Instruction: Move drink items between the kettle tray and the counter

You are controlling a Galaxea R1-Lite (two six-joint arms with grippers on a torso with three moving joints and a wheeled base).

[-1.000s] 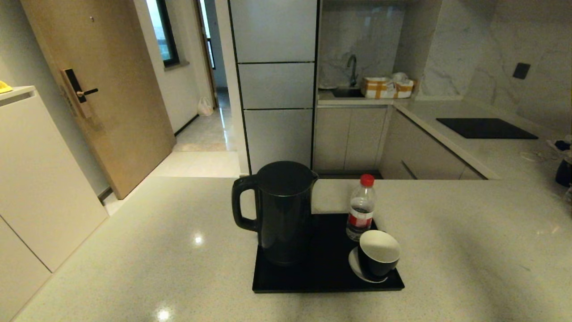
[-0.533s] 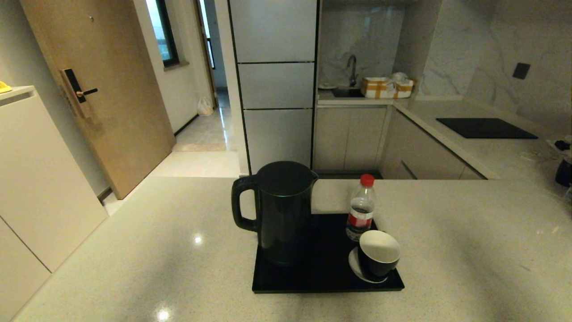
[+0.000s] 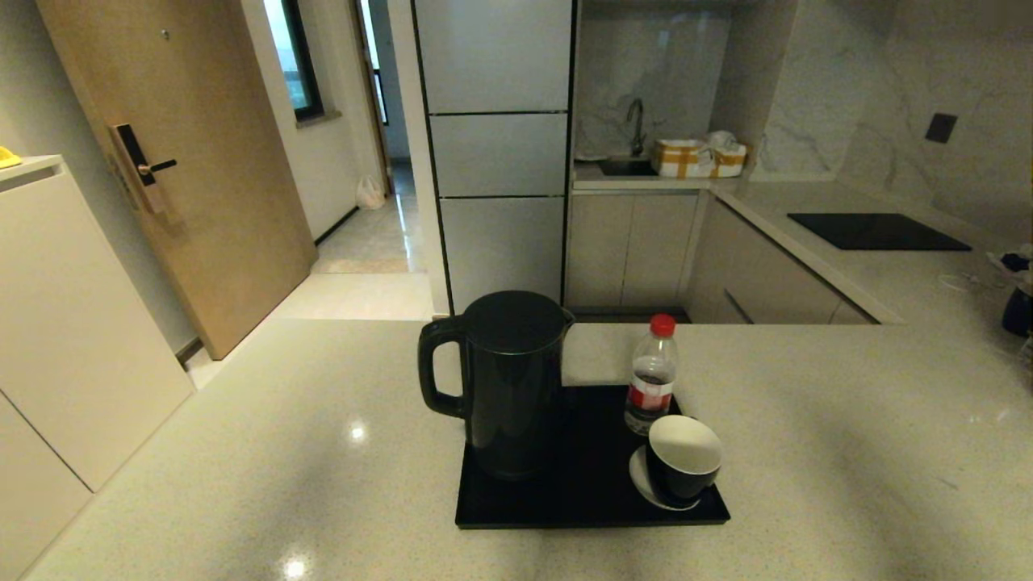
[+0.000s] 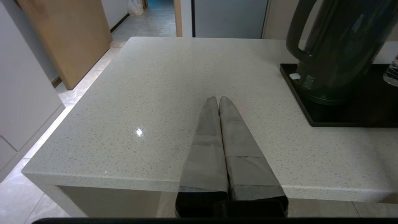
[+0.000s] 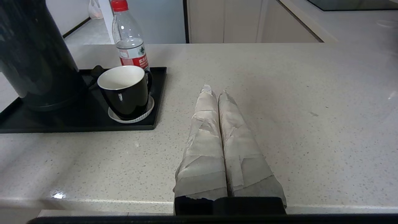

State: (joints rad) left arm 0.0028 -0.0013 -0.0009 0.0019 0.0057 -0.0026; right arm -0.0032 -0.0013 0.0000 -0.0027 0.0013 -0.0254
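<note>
A tall black kettle [image 3: 508,379] stands on the left part of the black kettle tray [image 3: 581,500], in the middle of the beige counter [image 3: 242,452]. On the tray's back right side stands a red-capped bottle [image 3: 652,375]. In front of it a black cup [image 3: 682,468], white inside, sits on a white saucer [image 3: 641,484]. Neither arm shows in the head view. My left gripper [image 4: 218,99] is shut and empty over the counter's near edge, left of the kettle [image 4: 339,49]. Right of the cup [image 5: 124,90] and bottle [image 5: 129,43], my right gripper [image 5: 214,91] is shut and empty.
A black cooktop panel [image 3: 876,230] lies on the side counter at the back right, with cables and dark objects [image 3: 1013,290] near the right edge. A sink with a tap [image 3: 636,129] is far behind. The counter's left edge drops to the floor beside white cabinets [image 3: 73,323].
</note>
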